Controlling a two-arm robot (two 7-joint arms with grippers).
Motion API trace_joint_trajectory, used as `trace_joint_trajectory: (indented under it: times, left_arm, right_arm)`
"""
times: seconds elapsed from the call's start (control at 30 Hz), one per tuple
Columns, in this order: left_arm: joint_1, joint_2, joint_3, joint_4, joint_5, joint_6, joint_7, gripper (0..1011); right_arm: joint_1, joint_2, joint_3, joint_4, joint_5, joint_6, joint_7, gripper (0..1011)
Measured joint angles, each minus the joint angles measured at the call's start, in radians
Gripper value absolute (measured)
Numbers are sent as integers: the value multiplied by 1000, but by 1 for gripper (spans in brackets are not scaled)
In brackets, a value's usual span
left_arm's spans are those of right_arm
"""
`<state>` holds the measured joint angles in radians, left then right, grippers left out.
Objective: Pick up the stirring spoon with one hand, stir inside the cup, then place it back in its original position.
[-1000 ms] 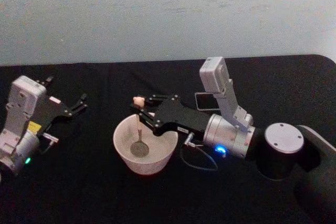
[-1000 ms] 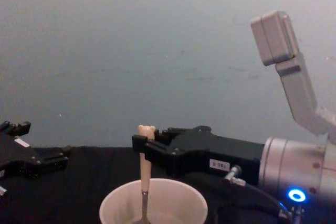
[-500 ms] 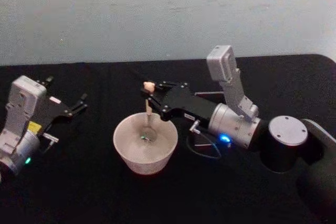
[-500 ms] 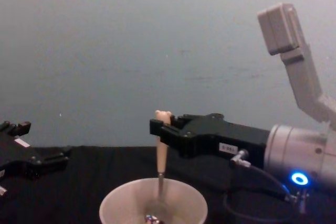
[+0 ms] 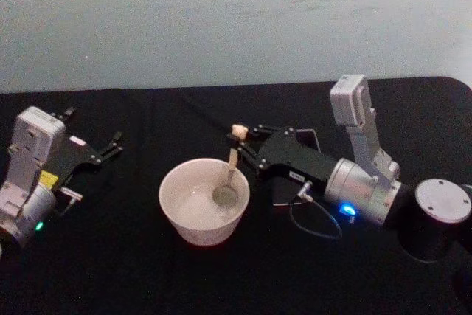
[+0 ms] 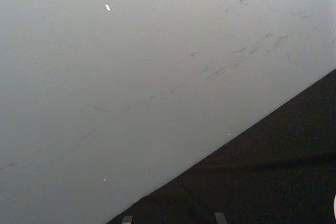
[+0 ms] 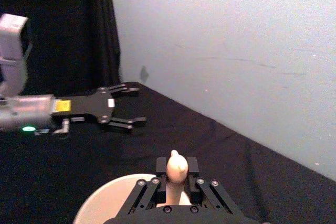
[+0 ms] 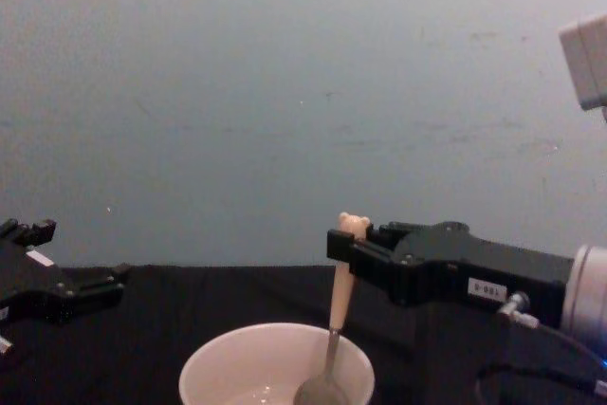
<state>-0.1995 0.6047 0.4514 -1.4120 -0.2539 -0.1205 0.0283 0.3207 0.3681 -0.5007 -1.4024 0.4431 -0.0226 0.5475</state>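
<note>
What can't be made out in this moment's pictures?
Holder: head view, mostly hidden behind the right claw.
Cup: chest view, base cut off by the bottom edge.
Stirring spoon: right wrist view, stem and bowl hidden below the claw's body.

Counter, black-clothed. Bearing: cream-white cup near middle; dark square holder just right of it, partly hidden.

Cup base below chest view's edge
</note>
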Motion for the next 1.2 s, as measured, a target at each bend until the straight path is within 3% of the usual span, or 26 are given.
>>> trace_joint_trajectory:
  times: [0.17, 0.5, 0.83, 1.2]
  left_arm:
    - [0, 0, 0, 0, 0, 0, 0, 1001]
    - [0, 0, 0, 0, 0, 0, 0, 1001]
    - [0, 0, 0, 0, 0, 0, 0, 1001]
    - [0, 0, 0, 0, 0, 0, 0, 1001]
  right_arm:
    - [-29, 15, -6, -38, 25, 11, 21, 223]
    - [-40, 22, -60, -63, 33, 19, 55, 223]
    - [2, -20, -90, -9, 9, 4, 42, 222]
    - [53, -70, -64, 74, -9, -16, -4, 222]
